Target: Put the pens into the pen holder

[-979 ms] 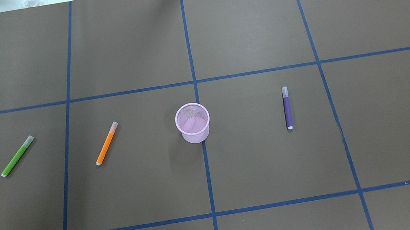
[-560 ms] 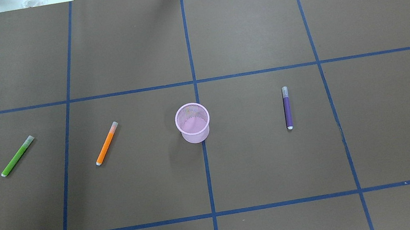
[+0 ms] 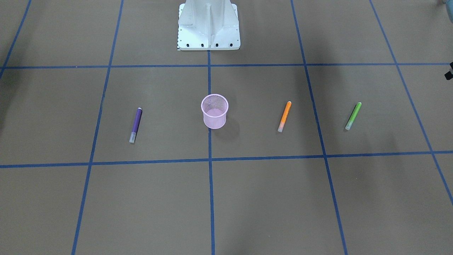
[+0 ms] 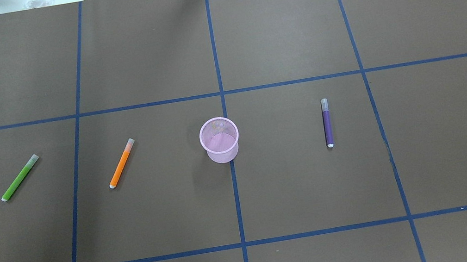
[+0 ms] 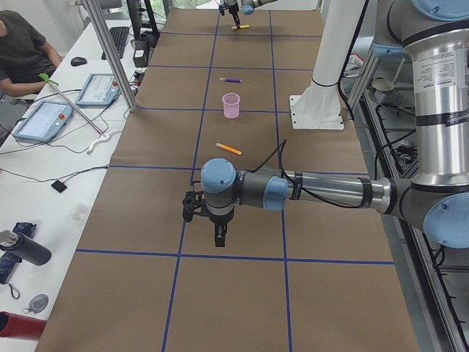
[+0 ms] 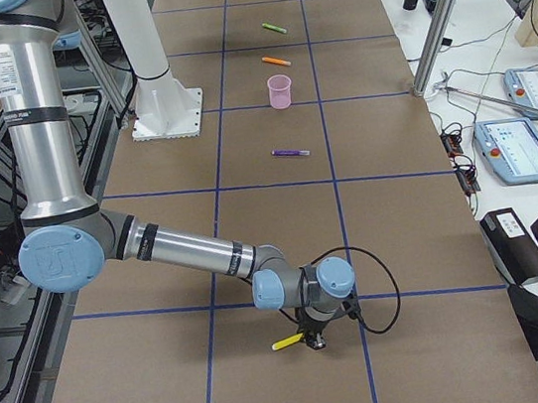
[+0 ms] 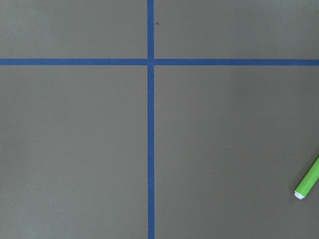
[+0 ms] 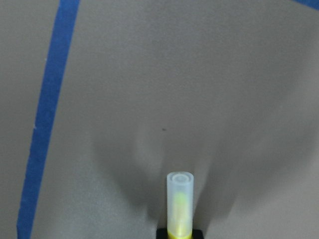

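The pink mesh pen holder (image 4: 219, 140) stands upright at the table's middle. The green pen (image 4: 19, 177) and the orange pen (image 4: 122, 163) lie to its left, and the purple pen (image 4: 327, 123) lies to its right. My right gripper (image 6: 314, 340) is low over the table's far right end, out of the overhead view. In the right wrist view it is shut on the yellowish pen (image 8: 180, 206), whose pale cap points away. My left gripper (image 5: 219, 236) hangs over the table's left end; I cannot tell whether it is open. The green pen's tip (image 7: 307, 180) shows in the left wrist view.
The robot's white base (image 3: 208, 26) stands at the table's near edge, in front of the holder. Blue tape lines (image 4: 237, 196) divide the brown table cover. An operator (image 5: 22, 51), tablets and cables are at a side desk beyond the table's far edge.
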